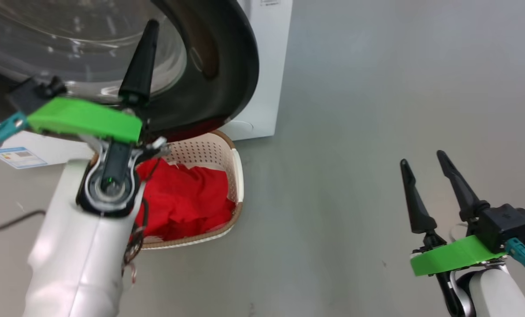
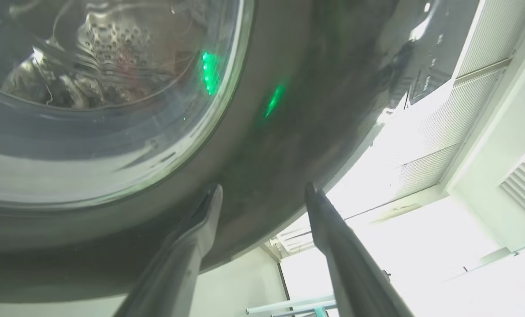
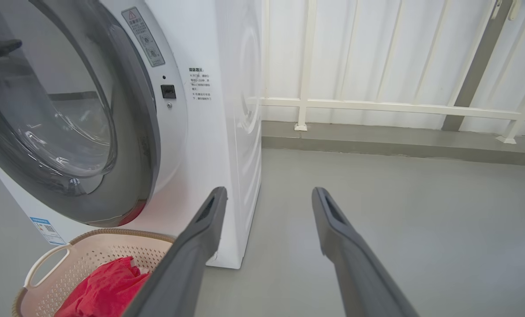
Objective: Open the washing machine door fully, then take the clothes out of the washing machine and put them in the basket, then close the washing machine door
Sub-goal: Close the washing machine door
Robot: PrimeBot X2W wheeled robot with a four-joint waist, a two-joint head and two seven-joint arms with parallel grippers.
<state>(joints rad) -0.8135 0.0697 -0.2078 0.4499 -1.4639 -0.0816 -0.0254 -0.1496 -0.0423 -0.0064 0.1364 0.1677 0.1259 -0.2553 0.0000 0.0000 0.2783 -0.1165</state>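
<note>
Left gripper (image 2: 263,187) spread, empty, glossy black round door (image 2: 289,110) just past its fingertips; I'd press the rim squarely shut; right gripper (image 1: 422,157) released too

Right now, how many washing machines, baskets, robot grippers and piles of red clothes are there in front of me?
washing machine: 1
basket: 1
grippers: 2, the left gripper and the right gripper, both open
pile of red clothes: 1, separate garments hard to tell
total: 5

Smooth grey floor (image 3: 399,198) spreads across the lower right; a white railing of slim upright bars (image 3: 377,106) crosses the upper right above a grey kerb (image 3: 377,141).
</note>
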